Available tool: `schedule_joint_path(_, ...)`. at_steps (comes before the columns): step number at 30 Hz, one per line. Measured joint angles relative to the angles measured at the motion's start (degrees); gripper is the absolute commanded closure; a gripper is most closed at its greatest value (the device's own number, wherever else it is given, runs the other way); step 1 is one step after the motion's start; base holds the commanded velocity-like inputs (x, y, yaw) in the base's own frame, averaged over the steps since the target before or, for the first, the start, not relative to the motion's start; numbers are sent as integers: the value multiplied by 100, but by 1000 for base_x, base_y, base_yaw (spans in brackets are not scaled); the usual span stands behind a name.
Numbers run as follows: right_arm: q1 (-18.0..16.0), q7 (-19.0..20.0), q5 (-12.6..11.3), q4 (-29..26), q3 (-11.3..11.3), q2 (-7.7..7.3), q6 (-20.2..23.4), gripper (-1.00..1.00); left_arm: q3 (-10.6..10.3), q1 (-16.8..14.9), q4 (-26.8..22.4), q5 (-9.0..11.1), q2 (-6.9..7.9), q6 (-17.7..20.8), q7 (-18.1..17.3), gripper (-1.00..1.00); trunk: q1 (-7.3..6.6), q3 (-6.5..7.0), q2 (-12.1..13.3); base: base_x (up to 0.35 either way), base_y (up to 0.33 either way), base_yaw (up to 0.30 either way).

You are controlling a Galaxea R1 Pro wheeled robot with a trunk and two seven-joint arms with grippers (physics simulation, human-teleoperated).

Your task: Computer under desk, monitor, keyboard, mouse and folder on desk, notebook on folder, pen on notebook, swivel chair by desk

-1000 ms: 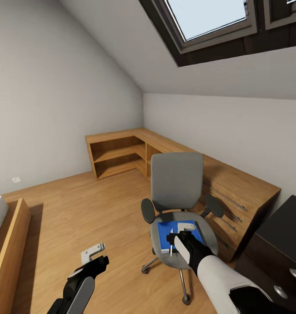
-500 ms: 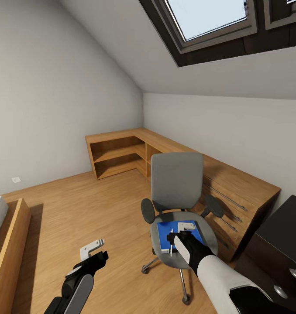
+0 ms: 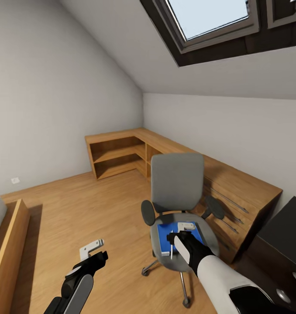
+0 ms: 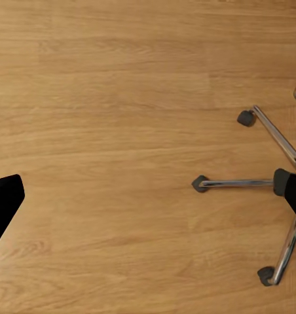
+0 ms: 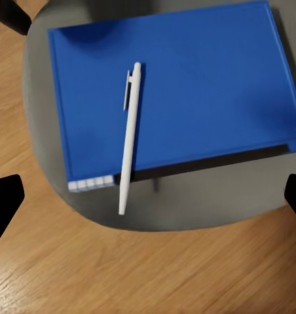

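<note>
- The left gripper (image 3: pixel 92 248) hangs over bare wooden floor (image 4: pixel 122 131), on the left side of the swivel chair (image 3: pixel 177 192); its fingers stand apart.
- The folder (image 5: pixel 174 98) lies flat on the chair's seat, a white pen (image 5: pixel 128 134) resting across it.
- The right gripper (image 3: pixel 177 233) hovers above the folder, fingers spread, holding nothing.

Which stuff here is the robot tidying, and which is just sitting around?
For the job:
folder
pen
swivel chair
desk

Just around:
wooden shelf unit
bed frame
skylight
</note>
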Motion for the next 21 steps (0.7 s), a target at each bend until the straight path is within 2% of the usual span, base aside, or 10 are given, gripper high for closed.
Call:
schedule_joint_path(7,1,8,0,0,8,0,5,-100,0,0,0,0,0,5,-7,-100,1,0,0,189,0,0)
schedule_joint_path(21,1,9,0,0,9,0,7,-100,0,0,0,0,0,3,10,-100,2,0,0,19,0,0)
